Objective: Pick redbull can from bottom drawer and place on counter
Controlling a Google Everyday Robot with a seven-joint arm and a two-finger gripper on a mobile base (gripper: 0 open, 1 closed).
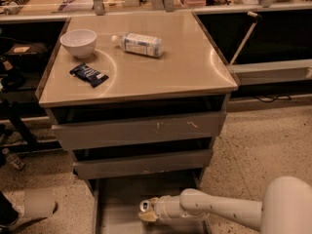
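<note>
— First entry?
— Arm (222,209): one, pale cream. It enters from the lower right corner and reaches leftward, nearly level, low in the view.
— Its parts?
— A large rounded housing (288,206) at the right edge. A slimmer tube runs left from it. A thicker, ribbed cylindrical wrist (169,207) closes the run.
— Second entry?
— End effector (148,210): tan-tipped, at the arm's left end, pointing left. It sits inside the open bottom drawer (117,204), low over the floor, its tip right at the redbull can (145,205).
</note>
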